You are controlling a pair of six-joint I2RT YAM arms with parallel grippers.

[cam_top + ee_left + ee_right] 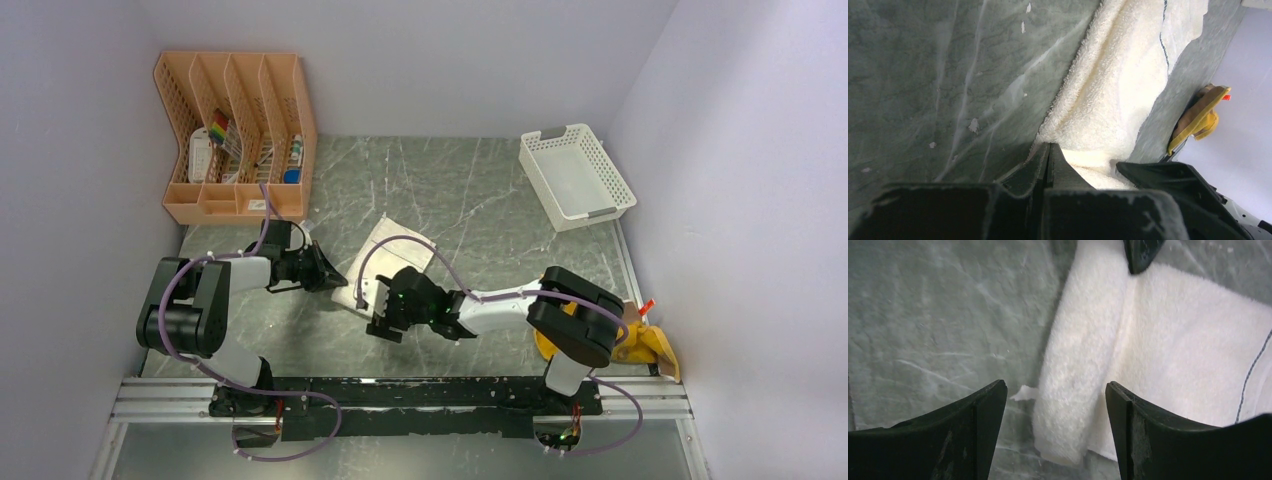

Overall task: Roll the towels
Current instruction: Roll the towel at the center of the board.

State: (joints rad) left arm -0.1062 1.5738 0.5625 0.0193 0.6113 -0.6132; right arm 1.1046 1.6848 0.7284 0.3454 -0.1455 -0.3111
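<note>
Grey-green marbled surface (470,200) fills the cell, closed in by pale lilac walls (420,60). At the back left stands a peach file rack (235,135), and at the back right a white mesh basket (577,175) lies at an angle. The cream-white towel (392,255) lies near the middle of the surface, between the 2 arms. Its edge on the left arm's side is turned over into a thick, soft roll (1073,375), while the rest spreads out flat, with a thin dark line stitched near the opposite edge. The left arm (215,290) reaches in from the left. The left jaws are pressed together with their tips touching the rolled edge; whether any cloth is nipped between them cannot be told. The right arm (500,305) reaches in from the right. The right jaws stand apart, 1 on either side of the near end of the roll, and neither visibly touches it. Well apart from all this, at the near right corner against the wall, the mustard-yellow towel (655,345) sits bunched with the brown towel (1189,121) tucked against it
</note>
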